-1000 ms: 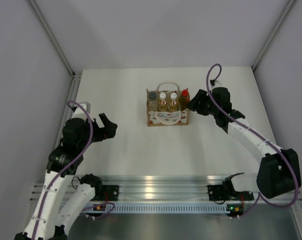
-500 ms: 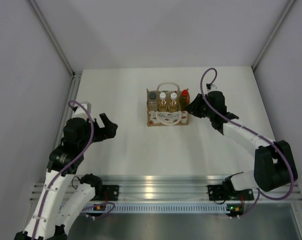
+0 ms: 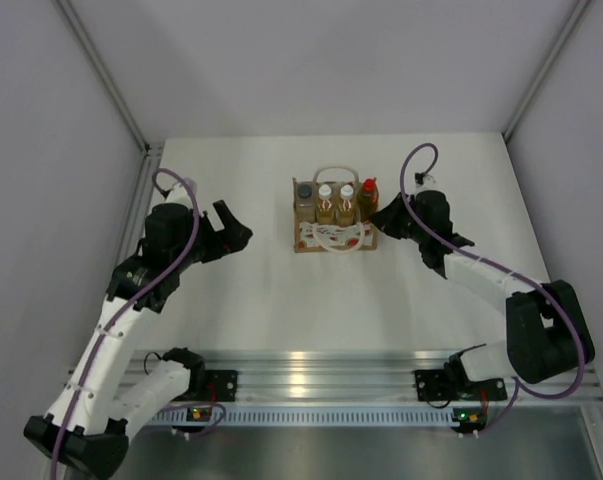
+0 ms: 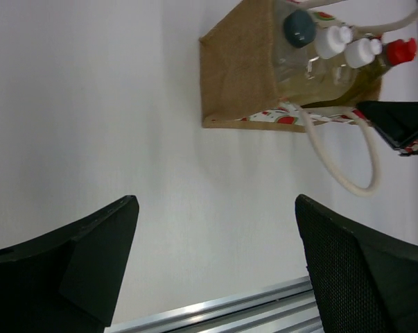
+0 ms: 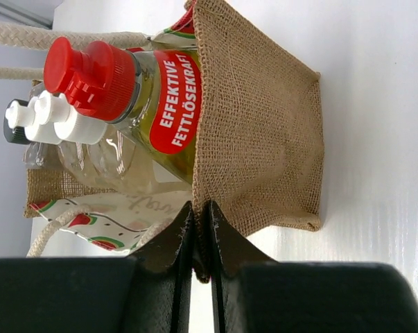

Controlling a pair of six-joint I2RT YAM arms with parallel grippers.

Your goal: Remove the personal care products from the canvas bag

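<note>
The canvas bag (image 3: 331, 235) stands mid-table with white looped handles and a red-and-white print. Inside stand a pale bottle with a dark cap (image 3: 303, 199), two amber bottles with white caps (image 3: 335, 201) and a yellow bottle with a red top (image 3: 368, 196). My right gripper (image 3: 380, 216) is shut on the bag's right edge; in the right wrist view the jaws pinch the fabric rim (image 5: 202, 232) beside the yellow bottle (image 5: 160, 104). My left gripper (image 3: 236, 232) is open and empty, left of the bag (image 4: 240, 66).
A metal rail (image 3: 311, 365) runs along the table's near edge. Grey walls close in the left, right and back sides. One white handle (image 4: 340, 156) hangs loose over the bag's front.
My left arm has moved forward and right, toward the bag. My right gripper shifted slightly and stays at the bag's right edge.
</note>
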